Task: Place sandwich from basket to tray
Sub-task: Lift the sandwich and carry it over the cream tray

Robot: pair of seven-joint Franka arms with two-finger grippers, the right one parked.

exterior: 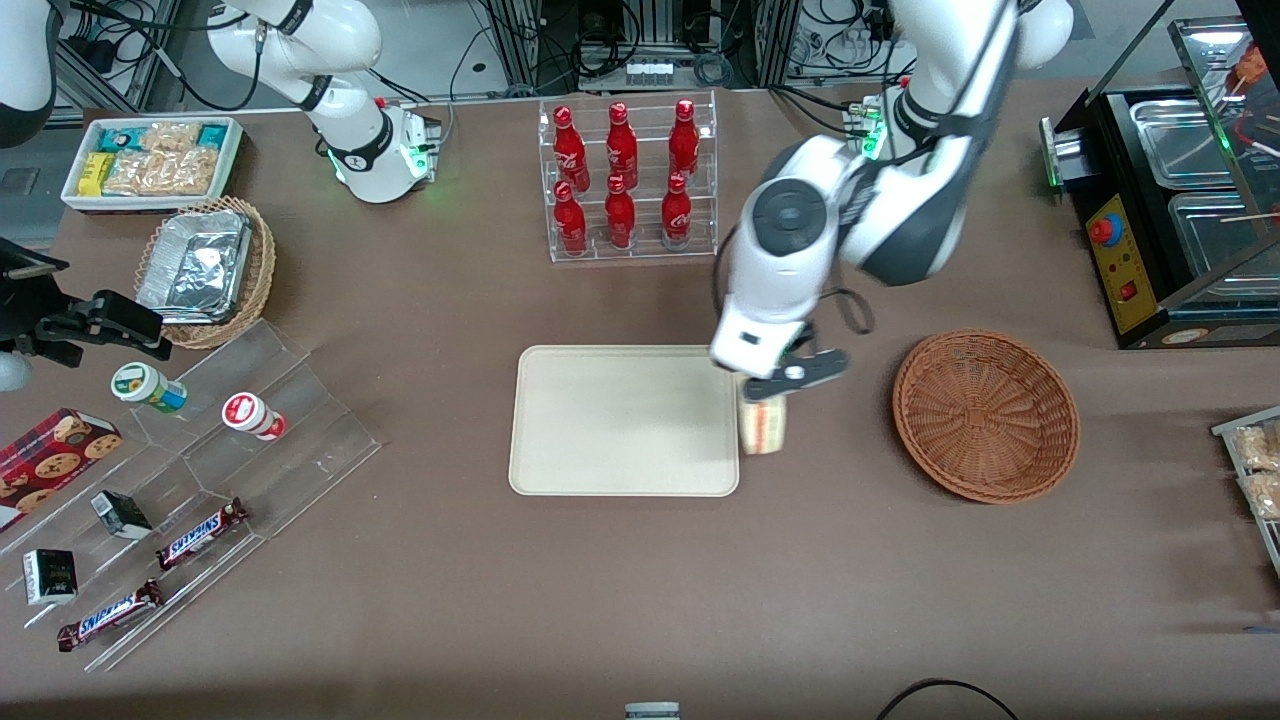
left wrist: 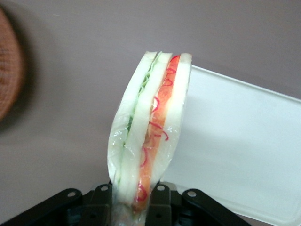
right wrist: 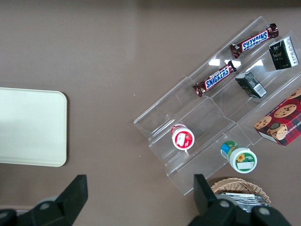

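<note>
From the front, the gripper [exterior: 775,385] held the sandwich [exterior: 762,427] over the tray's [exterior: 620,420] edge, apart from the basket [exterior: 985,415]. The left wrist view showed fingers [left wrist: 101,200] clamped on the sandwich [left wrist: 150,136] beside the tray [left wrist: 235,150].

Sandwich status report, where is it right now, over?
Gripper shut on sandwich, held in the air at the tray edge nearest the basket. Basket empty. Tray bare, nothing in the way.

basket [left wrist: 8,66] blurred, perhaps cropped; pincer [left wrist: 136,200] fingertips hidden
</note>
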